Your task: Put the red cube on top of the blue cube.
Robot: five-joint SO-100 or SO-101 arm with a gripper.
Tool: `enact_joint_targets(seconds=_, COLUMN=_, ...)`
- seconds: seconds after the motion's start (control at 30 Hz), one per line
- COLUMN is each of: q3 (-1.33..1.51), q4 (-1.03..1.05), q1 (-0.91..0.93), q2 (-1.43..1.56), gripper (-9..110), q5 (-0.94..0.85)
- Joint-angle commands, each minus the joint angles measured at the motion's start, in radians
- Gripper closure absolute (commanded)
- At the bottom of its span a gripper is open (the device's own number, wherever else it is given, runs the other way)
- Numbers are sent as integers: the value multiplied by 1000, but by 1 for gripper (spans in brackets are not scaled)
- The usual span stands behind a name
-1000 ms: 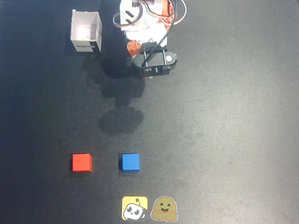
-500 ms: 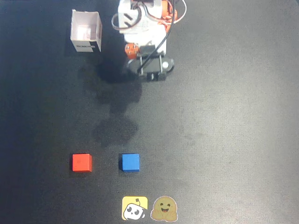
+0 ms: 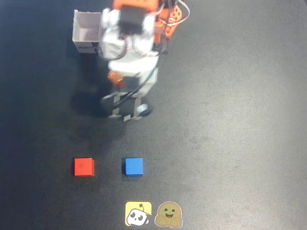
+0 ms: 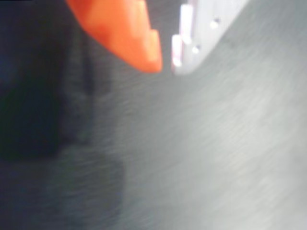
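Dark table (image 3: 230, 120): red cube (image 3: 84, 166) beside blue cube (image 3: 133, 166), apart; tool (image 4: 166, 64) nearly pressed together, empty.

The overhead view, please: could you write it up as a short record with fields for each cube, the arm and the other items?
red cube: flat on the table, left of the blue one, apart
blue cube: on the table, nothing on top
gripper: above the cubes in the picture, holding nothing, jaws nearly closed
white box: top left, open
stickers: two, bottom edge
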Motion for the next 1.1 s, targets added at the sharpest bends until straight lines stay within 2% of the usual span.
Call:
enact_joint_targets(seconds=0.0, q3=-138, q4=15, q1=52, q2=-67, gripper=101, q5=18)
enact_joint_targets(seconds=0.5, q3=-512, q4=106, q1=241, q2=-420, gripper=101, q5=14)
enact_joint_targets(seconds=0.73, q3=-667, q4=86, q1=268, q2=-571, gripper=101, q5=-160)
enact_joint_targets(seconds=0.97, q3=-1003, q4=235, q1=272, q2=-821, gripper=101, q5=-249)
enact_joint_targets(seconds=1.07, q3=-1065, q4=242, q1=270, q2=-874, gripper=101, q5=-272)
